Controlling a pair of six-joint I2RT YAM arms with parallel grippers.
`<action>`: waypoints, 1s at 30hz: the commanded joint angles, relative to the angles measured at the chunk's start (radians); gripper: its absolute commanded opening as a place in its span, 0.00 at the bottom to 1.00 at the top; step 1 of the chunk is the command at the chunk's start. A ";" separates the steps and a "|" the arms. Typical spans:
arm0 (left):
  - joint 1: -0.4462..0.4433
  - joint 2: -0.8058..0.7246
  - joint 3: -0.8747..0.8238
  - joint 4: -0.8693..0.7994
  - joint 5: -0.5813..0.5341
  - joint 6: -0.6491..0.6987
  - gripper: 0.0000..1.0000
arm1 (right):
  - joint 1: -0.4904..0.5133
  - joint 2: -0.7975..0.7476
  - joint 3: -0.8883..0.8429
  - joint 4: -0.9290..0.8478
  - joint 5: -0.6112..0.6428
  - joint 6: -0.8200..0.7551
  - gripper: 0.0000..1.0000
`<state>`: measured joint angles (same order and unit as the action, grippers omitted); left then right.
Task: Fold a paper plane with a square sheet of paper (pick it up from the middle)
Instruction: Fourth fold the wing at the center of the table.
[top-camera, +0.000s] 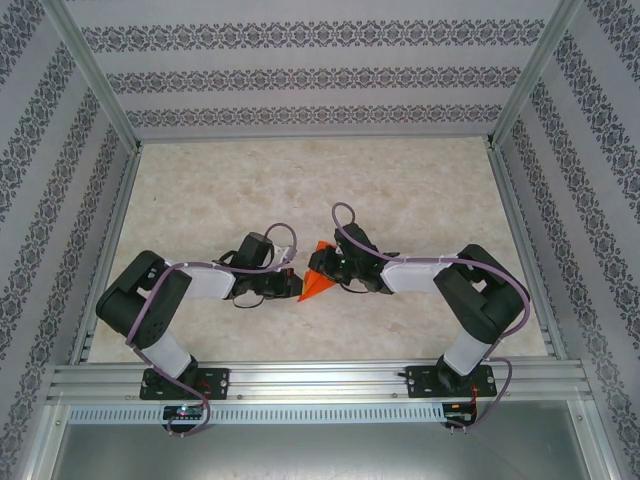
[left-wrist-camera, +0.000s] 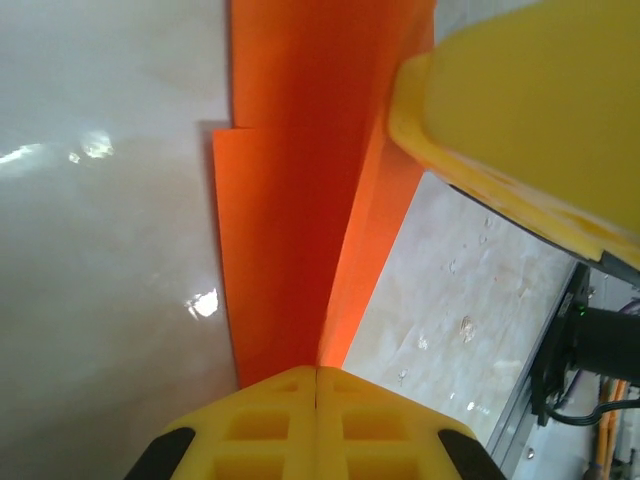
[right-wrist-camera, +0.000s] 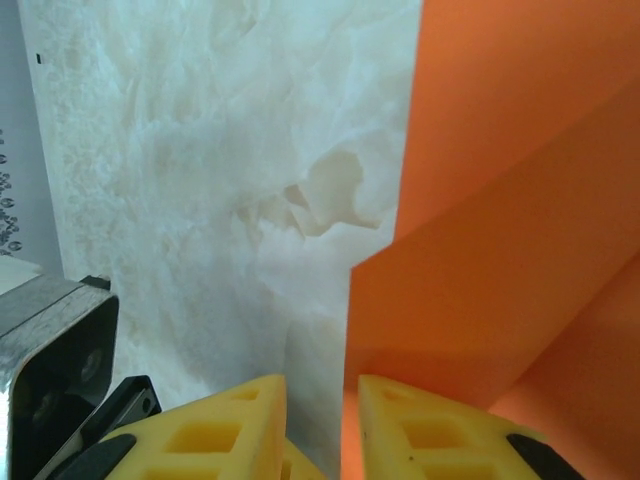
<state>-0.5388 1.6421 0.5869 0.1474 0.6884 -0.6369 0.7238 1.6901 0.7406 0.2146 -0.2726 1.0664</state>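
From above, the thin bright orange folded paper plane (top-camera: 316, 283) is in the middle, between both arms. Left wrist: the left gripper (left-wrist-camera: 317, 372) pinches its fold. Right wrist: the right gripper (right-wrist-camera: 318, 392) is a little spread, maybe around an edge; pulling could tear it.

Orange paper plane (left-wrist-camera: 290, 200) runs past the top edge, above the left gripper (left-wrist-camera: 317, 385); a blurred yellow finger (left-wrist-camera: 520, 110) hides its upper right.
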 joint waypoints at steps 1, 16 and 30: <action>0.028 0.015 -0.013 0.071 0.041 -0.033 0.00 | -0.007 0.017 0.032 0.020 -0.021 -0.028 0.27; 0.056 0.059 0.008 0.019 0.045 -0.019 0.00 | -0.023 0.073 0.067 0.013 0.014 -0.014 0.26; 0.061 0.049 0.013 0.007 0.054 -0.020 0.08 | -0.043 0.141 0.090 0.021 0.009 -0.014 0.26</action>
<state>-0.4900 1.6901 0.5846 0.1642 0.7395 -0.6605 0.6914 1.8027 0.8089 0.2180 -0.2821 1.0527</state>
